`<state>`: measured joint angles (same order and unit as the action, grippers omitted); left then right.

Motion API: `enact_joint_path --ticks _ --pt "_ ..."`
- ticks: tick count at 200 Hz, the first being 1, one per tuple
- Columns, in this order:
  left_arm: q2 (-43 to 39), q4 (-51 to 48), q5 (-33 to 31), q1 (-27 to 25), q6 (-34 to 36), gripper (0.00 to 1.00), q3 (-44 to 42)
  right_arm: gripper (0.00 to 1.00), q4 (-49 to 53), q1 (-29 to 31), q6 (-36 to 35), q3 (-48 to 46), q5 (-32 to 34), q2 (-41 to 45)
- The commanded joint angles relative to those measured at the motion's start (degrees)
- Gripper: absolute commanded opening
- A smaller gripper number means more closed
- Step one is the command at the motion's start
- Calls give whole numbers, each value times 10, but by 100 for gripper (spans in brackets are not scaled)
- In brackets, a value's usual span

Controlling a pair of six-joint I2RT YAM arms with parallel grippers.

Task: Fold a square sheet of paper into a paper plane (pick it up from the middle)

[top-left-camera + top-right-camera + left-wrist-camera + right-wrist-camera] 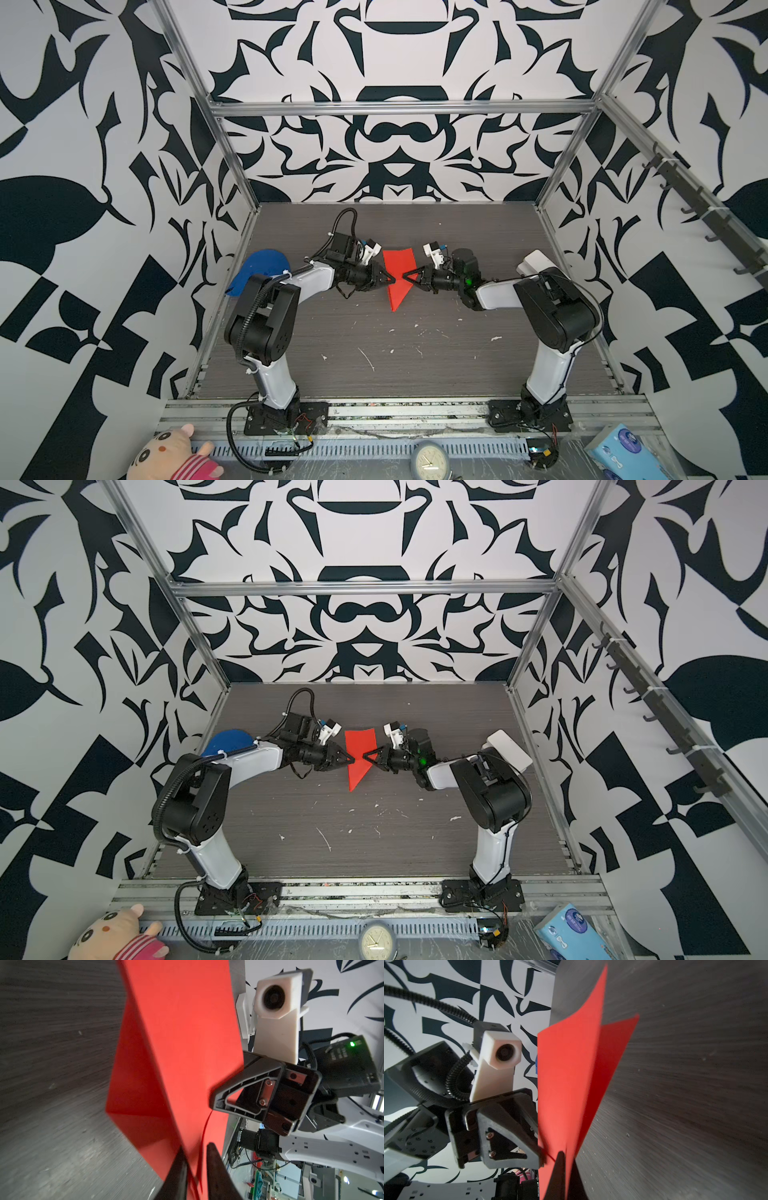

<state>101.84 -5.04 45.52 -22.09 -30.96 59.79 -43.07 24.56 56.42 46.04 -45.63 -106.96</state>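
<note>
Lying crosswise between them, the bright red folded paper plane [398,262] is pinched by the right gripper [405,275]; the left gripper [390,281] is slightly parted.

Arms reach inward; left gripper [390,279] slightly parted; right gripper [405,275] pinched shut.

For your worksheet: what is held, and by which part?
The plane, by its side edge, in the right gripper; the left gripper has jaws apart.
</note>
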Motion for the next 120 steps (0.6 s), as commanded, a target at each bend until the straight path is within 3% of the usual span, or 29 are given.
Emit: enact_joint_path --ticks 1,37,56,93,120 --pt "-16 -20 -68 3 -5 36 6 0 61 -2 -19 13 40 20" --pt "-80 -10 -210 0 -17 65 -45 0 168 5 -31 25 147 48" --pt "-127 15 -294 -29 -9 76 -82 0 216 19 -27 33 211 64" --pt "-174 52 -467 -138 59 84 -125 0 274 44 11 39 312 94" --pt "-173 136 -505 -188 124 89 -160 0 348 67 32 55 383 118"
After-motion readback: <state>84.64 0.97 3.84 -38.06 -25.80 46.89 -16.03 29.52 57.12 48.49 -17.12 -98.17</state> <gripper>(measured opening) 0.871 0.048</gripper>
